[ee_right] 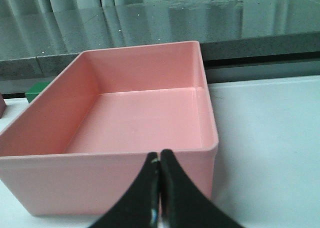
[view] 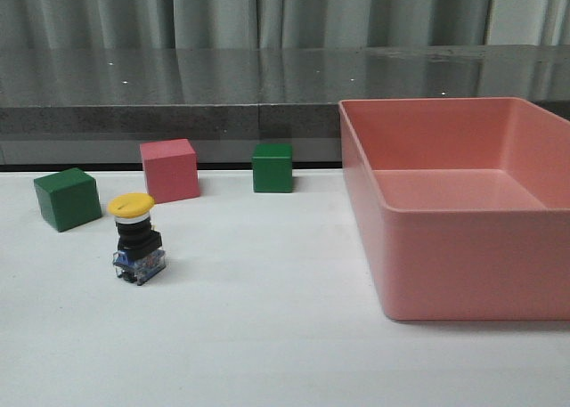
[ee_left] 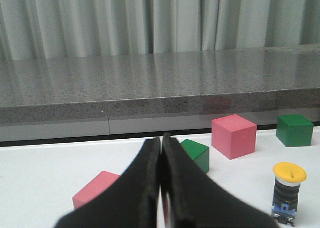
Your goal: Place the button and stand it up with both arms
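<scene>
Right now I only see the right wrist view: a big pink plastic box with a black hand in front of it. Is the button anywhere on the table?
Observer: Yes. The front view shows the yellow-capped, black-bodied push-button standing upright on the white table, left of the pink plastic box.
Operator: Is anything touching it?
Observer: No. It stands apart from the nearest green cube and from the pink cube behind it.
Operator: And the other hand?
Observer: The left wrist view shows the left hand with its fingers pressed together, holding nothing.
</scene>
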You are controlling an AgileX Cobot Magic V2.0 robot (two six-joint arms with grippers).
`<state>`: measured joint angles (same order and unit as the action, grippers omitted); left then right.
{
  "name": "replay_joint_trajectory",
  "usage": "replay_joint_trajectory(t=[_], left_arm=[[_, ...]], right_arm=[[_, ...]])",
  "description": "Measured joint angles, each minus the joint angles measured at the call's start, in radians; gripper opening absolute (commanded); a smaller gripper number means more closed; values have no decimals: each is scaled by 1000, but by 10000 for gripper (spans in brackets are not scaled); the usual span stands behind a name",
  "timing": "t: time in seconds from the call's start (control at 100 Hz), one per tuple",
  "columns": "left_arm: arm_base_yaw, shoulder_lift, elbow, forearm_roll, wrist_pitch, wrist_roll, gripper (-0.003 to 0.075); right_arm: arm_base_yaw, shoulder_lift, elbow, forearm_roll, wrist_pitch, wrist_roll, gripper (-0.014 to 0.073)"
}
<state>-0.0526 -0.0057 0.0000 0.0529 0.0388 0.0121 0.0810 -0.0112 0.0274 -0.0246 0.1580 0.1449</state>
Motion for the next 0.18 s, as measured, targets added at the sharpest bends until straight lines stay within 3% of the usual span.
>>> replay_joint_trajectory(t=[0.18], left_arm=[[0,0,0,0,0,0,-19]], right_arm=[[0,0,0,0,1,2,-76]])
